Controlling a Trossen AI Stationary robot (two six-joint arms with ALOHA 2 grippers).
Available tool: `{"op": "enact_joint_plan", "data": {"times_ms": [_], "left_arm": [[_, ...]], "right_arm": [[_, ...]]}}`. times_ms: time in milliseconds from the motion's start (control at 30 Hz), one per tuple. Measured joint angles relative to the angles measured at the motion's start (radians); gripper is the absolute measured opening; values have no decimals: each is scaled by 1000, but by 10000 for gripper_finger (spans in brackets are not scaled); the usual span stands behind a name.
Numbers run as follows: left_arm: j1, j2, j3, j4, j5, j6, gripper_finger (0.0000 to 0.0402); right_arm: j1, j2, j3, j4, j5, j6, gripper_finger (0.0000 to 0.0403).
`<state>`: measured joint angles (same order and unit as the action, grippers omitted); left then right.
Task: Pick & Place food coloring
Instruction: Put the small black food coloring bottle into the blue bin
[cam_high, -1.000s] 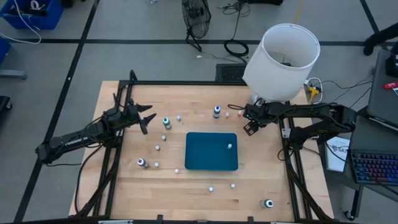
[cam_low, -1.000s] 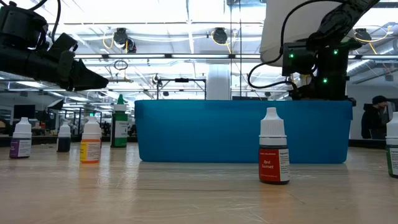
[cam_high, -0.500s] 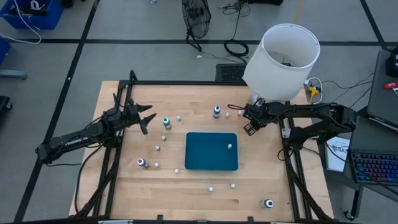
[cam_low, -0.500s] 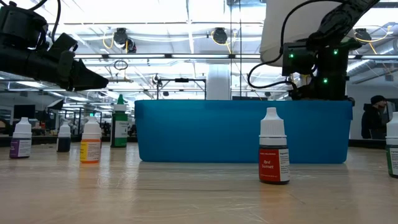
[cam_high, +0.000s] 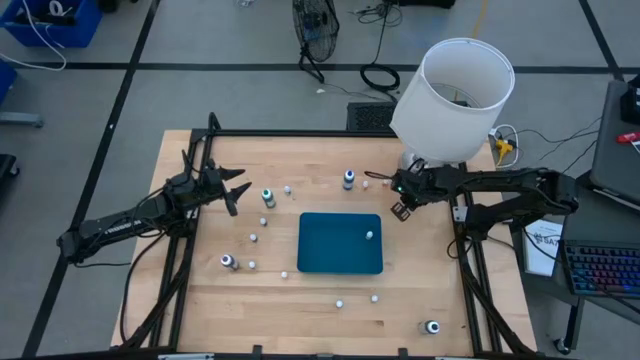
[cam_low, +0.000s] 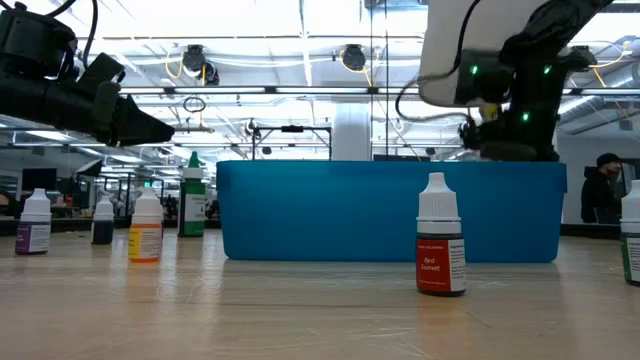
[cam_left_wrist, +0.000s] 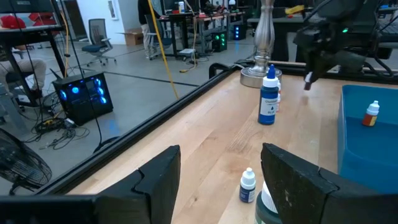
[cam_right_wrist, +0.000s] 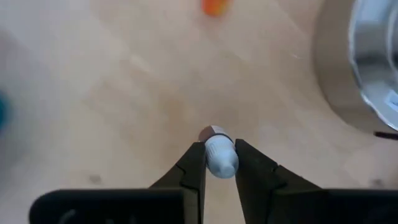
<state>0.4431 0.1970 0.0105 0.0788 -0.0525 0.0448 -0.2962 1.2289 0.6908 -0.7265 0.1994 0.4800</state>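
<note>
Right gripper (cam_right_wrist: 217, 163) clamps a bottle (cam_right_wrist: 219, 155) (white cap up); carry step, next move it over the tray (cam_high: 340, 243); left gripper (cam_left_wrist: 217, 180) waits, fingers apart

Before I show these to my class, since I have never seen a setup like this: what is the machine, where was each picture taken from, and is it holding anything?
It is a robot with two dark arms at a wooden table. One picture looks straight down, one looks level across the tabletop, and two come from cameras on the wrists. Small food coloring bottles stand scattered around a teal tray; one bottle already sits inside it. The level view shows a red-labelled bottle close up. A white lamp stands at the far right corner. The right gripper has its jaws closed on a white-capped bottle, near the tray's far right corner. The left gripper waits open on the left side, holding nothing.
</note>
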Motion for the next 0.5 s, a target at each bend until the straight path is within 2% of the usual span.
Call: {"op": "enact_joint_plan", "data": {"times_ms": [167,300,500], "left_arm": [[0,0,0,0,0,0,225],[0,0,0,0,0,0,225],[0,0,0,0,0,0,225]], "right_arm": [[145,-88,19,18,-18,85,49],[298,-134,37,104,-11,140,49],[499,-107,122,181,142,181,49]]}}
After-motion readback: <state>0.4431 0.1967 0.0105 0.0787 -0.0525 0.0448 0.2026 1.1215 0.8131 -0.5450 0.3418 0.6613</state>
